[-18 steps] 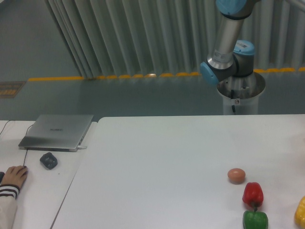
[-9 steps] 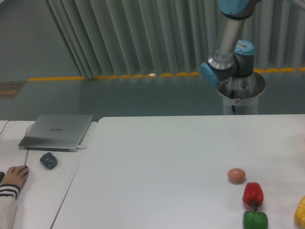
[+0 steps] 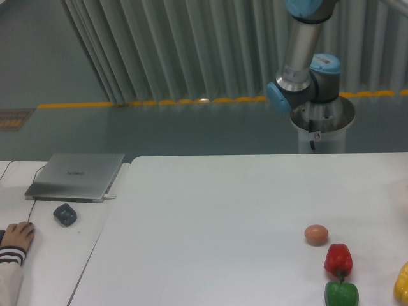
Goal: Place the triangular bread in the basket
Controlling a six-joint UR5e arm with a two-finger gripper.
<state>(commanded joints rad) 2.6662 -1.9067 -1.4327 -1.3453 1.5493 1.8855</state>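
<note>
Searching the white desk (image 3: 210, 217) turns up no triangular bread and no basket; both lie outside the picture, so their places cannot be told. At the near right sit a brown egg (image 3: 316, 234), a red pepper (image 3: 338, 259), a green pepper (image 3: 341, 294) and a yellow pepper (image 3: 402, 284) cut by the edge, grouped probably as distractors. The robot arm (image 3: 299, 57) rises at the far right with its gripper out of view, while a laptop (image 3: 76, 175), mouse (image 3: 65, 214) and a person's hand (image 3: 17, 236) sit at left.

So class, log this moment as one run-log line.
arm: raised behind table | tool: out of view | bread, basket: not visible | table: egg, red pepper, green pepper
</note>
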